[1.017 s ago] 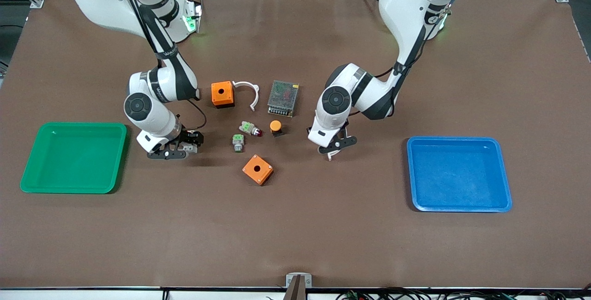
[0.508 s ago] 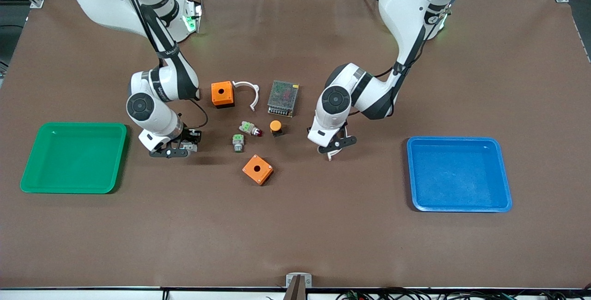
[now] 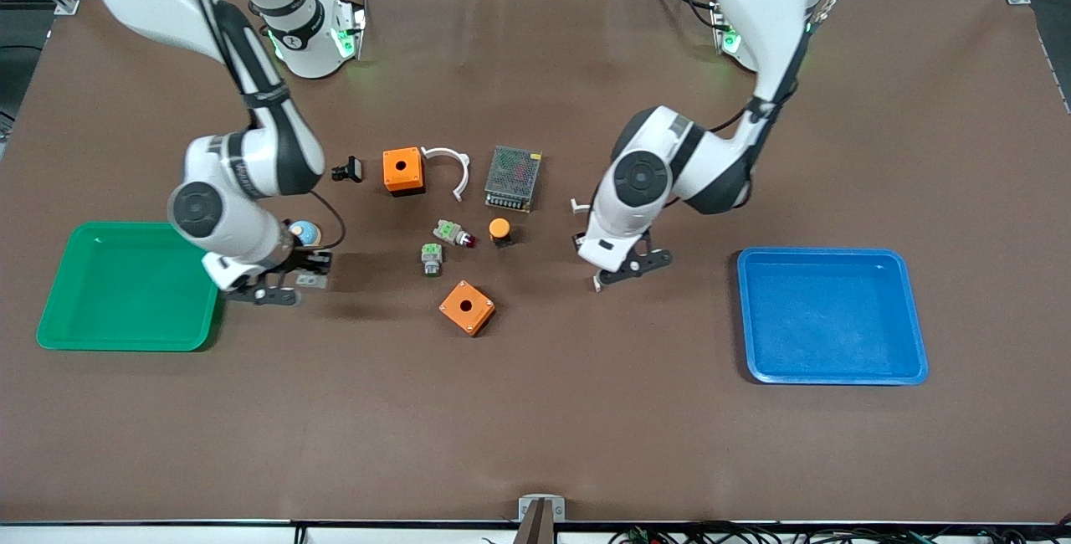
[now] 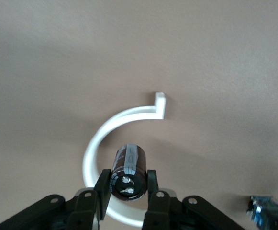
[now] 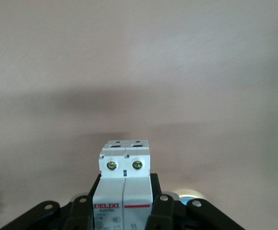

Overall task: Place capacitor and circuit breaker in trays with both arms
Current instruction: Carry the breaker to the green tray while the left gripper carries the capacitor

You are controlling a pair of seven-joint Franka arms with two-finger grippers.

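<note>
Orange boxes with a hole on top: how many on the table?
2. One orange box sits beside the white curved clip; the other orange box lies nearer the front camera, past the small green-topped switches. None looks hidden.

In the front view the capacitor [image 4: 128,171] is too small to make out; only the left wrist view shows it, and there the fingers [image 4: 103,184] cover both of its sides while the picture's edge cuts off the left gripper [image 3: 621,270] body. A white curved bracket [image 4: 111,132] on the worktop [image 4: 215,57] passes under the capacitor, so part of its arc is hidden. The circuit breaker [image 5: 124,184] is cut off by the right wrist picture's edge, its lower body and levers out of sight, and the right gripper [image 5: 124,211] covers its flanks. In the front view it shows only as a pale speck. A pale round thing [image 5: 189,194] peeks out beside one finger, too hidden to identify.
</note>
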